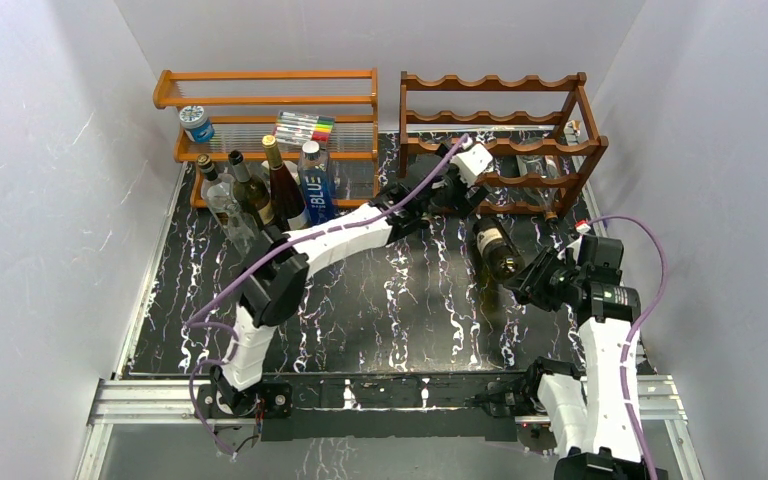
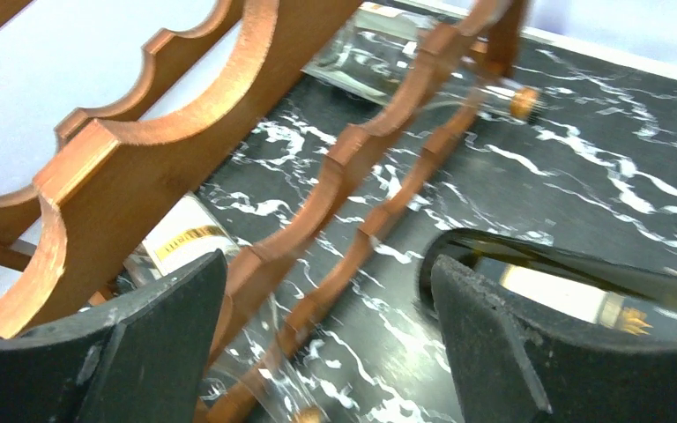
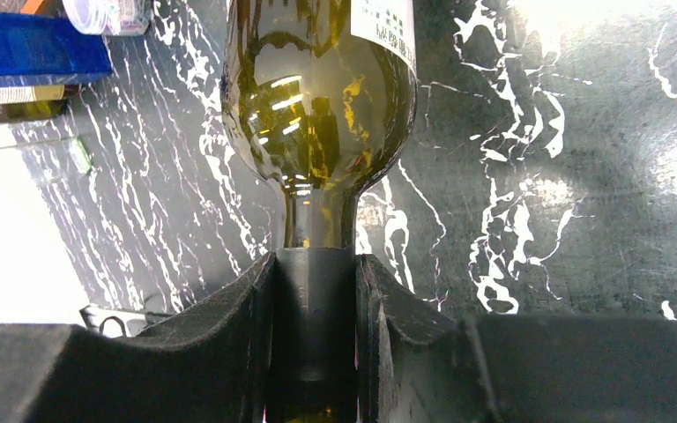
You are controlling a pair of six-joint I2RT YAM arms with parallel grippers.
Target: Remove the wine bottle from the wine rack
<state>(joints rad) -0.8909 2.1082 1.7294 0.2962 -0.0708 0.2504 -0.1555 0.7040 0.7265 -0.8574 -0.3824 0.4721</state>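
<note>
Right fingers (image 3: 238,344) clamped on neck of dark green wine bottle (image 1: 498,250). Bottle lay on side over black marbled table (image 1: 390,300), just in front of dark wooden wine rack (image 1: 505,147), out of its cradles, base toward rack. Left fingers (image 2: 150,344) stood apart, holding nothing, near rack's low front rail and bottle's base. 2 clear bottles (image 2: 379,53) lay low in rack. Lighter shelf (image 1: 265,100) stood left of rack.

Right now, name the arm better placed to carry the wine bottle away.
Right. The right claw grips the green wine bottle by the neck, in front of the wine rack. The left claw stands open at the rack's rails, holding nothing.
</note>
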